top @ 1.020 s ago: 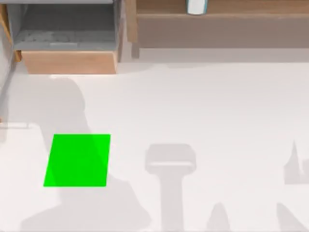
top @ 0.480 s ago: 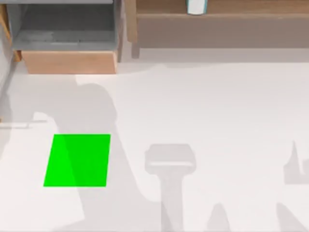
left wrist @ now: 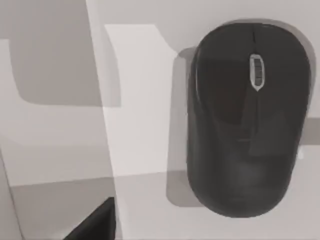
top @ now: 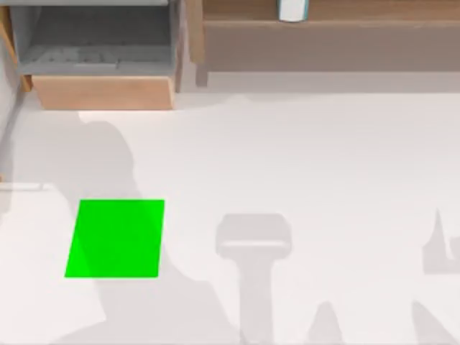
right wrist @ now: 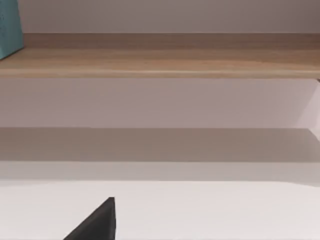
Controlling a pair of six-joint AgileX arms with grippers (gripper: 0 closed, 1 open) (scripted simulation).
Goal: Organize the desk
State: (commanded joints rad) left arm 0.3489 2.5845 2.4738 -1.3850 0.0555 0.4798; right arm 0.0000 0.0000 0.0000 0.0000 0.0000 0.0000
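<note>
Overhead, desk seen as broad white surface; green mat laid near its left front edge. Open wooden drawer and shelf set along far edge. Black mouse viewed from left wrist, resting on desk; no readable lettering. Grippers are empty on both arms.

The light is bright and even. Soft gray shadows lie on the white tabletop, some crossing the green mat. The mouse casts a shadow beside it.

Overhead view; two close wrist views
</note>
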